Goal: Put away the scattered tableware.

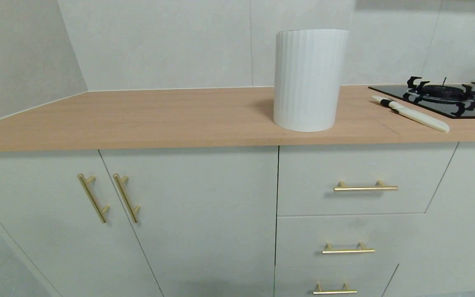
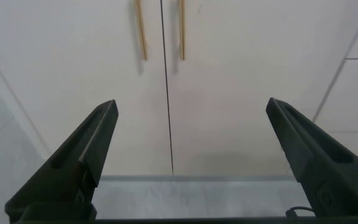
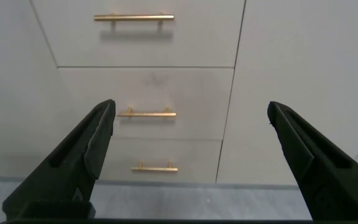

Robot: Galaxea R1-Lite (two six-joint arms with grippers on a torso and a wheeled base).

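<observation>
The knife [image 1: 412,114] is lying on the tabletop [image 1: 159,115], just beside the hob [image 1: 447,97] and to the right of the holder [image 1: 308,80]. The left pincer [image 2: 190,104] and the right pincer [image 3: 190,104] are being held wide open and empty, low before the cabinet [image 1: 188,214]. The right pincer should probably be raised first, and the knife gripped across its handle, not its blade.

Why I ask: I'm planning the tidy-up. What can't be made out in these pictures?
1. Inside of the white container: head view, hidden by its own tall wall.
2. Stove: head view, cut off by the right edge.
3. What the drawers hold: head view, hidden behind their shut fronts.
</observation>
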